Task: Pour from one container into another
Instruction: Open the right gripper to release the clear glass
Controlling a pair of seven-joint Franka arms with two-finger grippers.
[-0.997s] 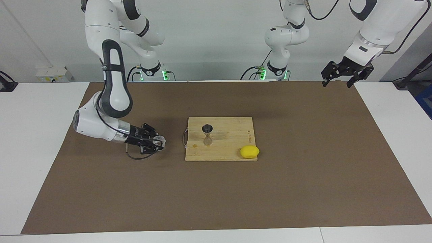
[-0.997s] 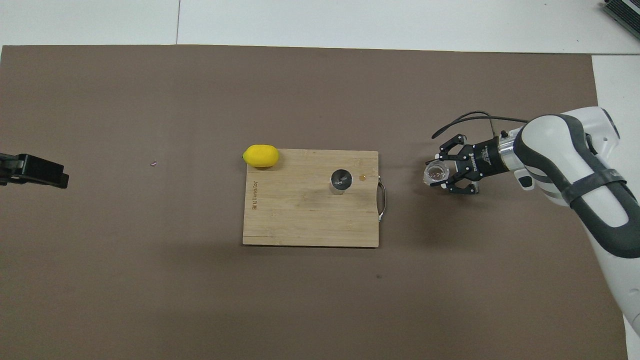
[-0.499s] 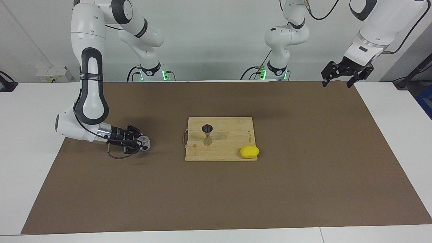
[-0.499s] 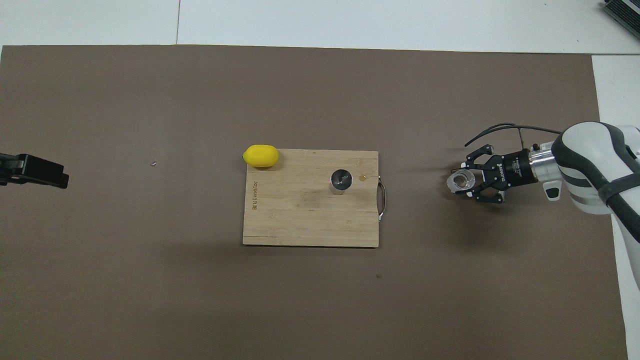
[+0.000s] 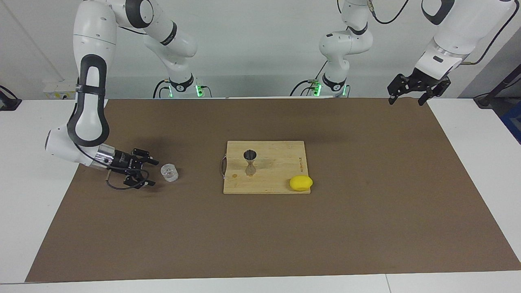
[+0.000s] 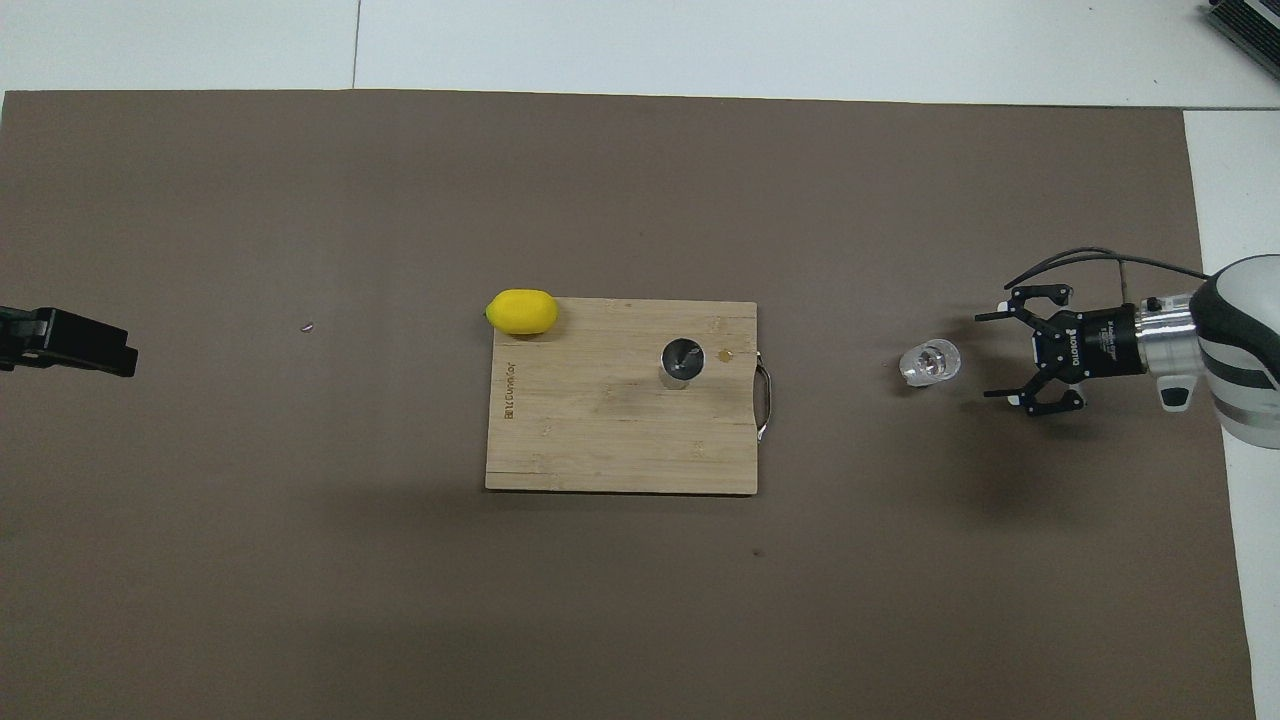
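Note:
The clear glass cup stands upright on the brown mat, beside the cutting board toward the right arm's end of the table; it also shows in the overhead view. My right gripper is open and empty, low over the mat, a short gap from the cup on the side away from the board; it also shows in the overhead view. The steel jigger stands upright on the wooden cutting board. My left gripper waits open, raised over the mat's edge at the left arm's end.
A yellow lemon lies at the board's corner farthest from the robots, toward the left arm's end. A small amber spot sits on the board beside the jigger. The board has a metal handle facing the cup.
My right gripper carried the cup away from the board, set it on the mat, opened and drew back from it. The left arm has not moved.

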